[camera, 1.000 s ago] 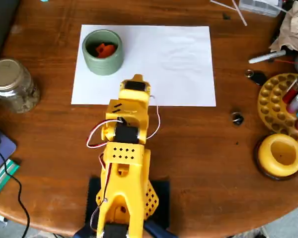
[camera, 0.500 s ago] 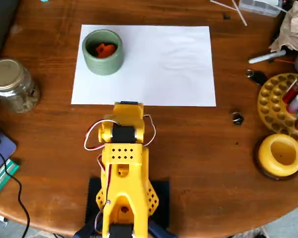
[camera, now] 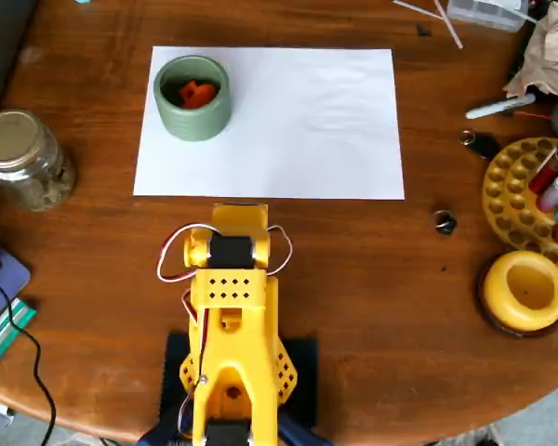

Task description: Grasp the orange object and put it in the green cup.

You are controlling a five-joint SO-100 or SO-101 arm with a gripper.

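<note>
The green cup (camera: 192,111) stands on the far left corner of a white sheet of paper (camera: 298,130) in the overhead view. The orange object (camera: 197,93) lies inside the cup, against its dark interior. The yellow arm (camera: 231,307) is folded back near the table's front edge, its top end just short of the paper's near edge. The gripper itself is at the arm's top end, pointing steeply down, so its fingers do not show. The arm is well clear of the cup.
A glass jar (camera: 20,158) stands at the left. At the right are a yellow round holder (camera: 525,293), a yellow rack with pens (camera: 535,190), small metal bits (camera: 444,222) and crumpled paper (camera: 551,56). A cable (camera: 23,344) runs along the front left.
The arm has pulled back from over the paper toward the front edge and folded in. The orange object stays in the green cup, which has not moved.
</note>
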